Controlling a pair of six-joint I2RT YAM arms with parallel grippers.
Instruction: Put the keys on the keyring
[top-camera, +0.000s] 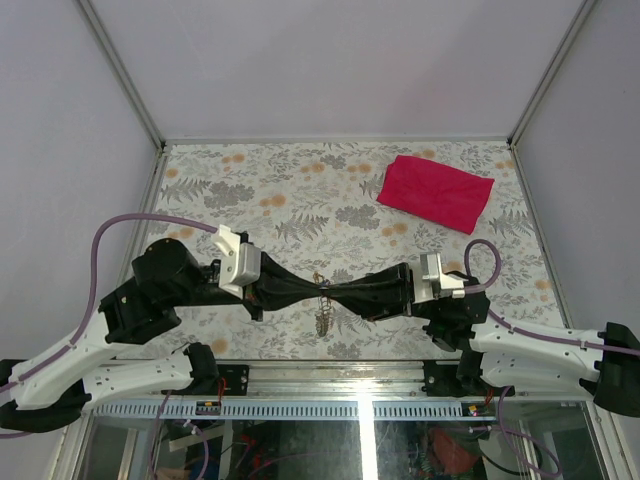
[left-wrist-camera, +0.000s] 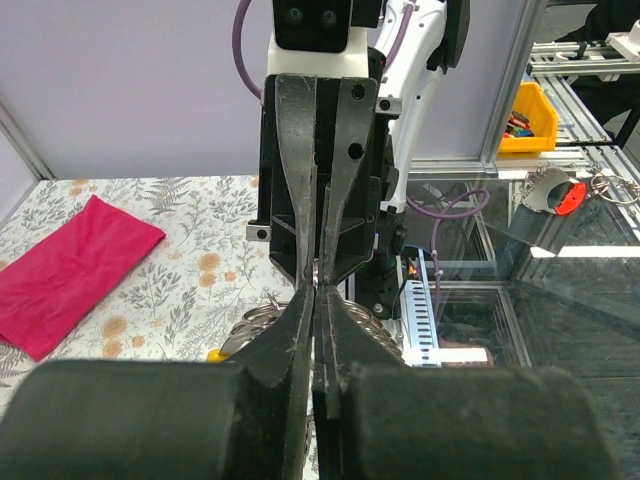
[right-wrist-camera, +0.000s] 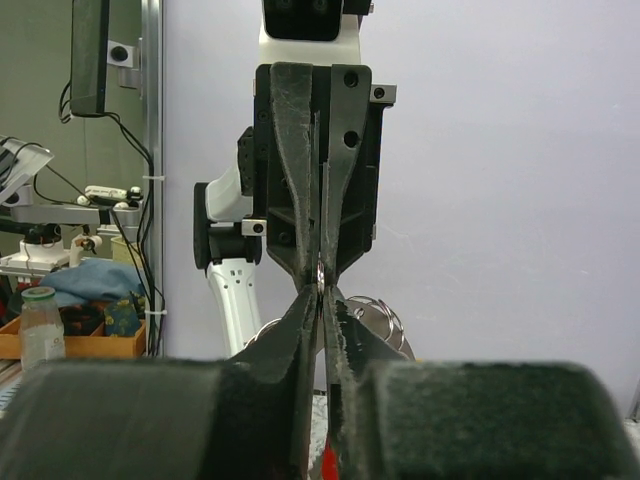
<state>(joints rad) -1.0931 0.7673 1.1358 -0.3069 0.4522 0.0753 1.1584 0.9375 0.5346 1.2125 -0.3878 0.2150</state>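
Pale lilac walls (top-camera: 330, 60) (plain, evenly lit) rise beyond the fingers (top-camera: 298, 290), framed by aluminium posts (top-camera: 120, 70); a floral-patterned tabletop (top-camera: 300, 190) spreads beneath and beyond them.

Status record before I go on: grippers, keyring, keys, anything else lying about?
left gripper: shut, tip to tip with the right
right gripper: shut, meeting the left
keyring: pinched where the tips meet, strand hanging below
keys: none clearly visible
red cloth: lying flat at the far right, apart from both grippers
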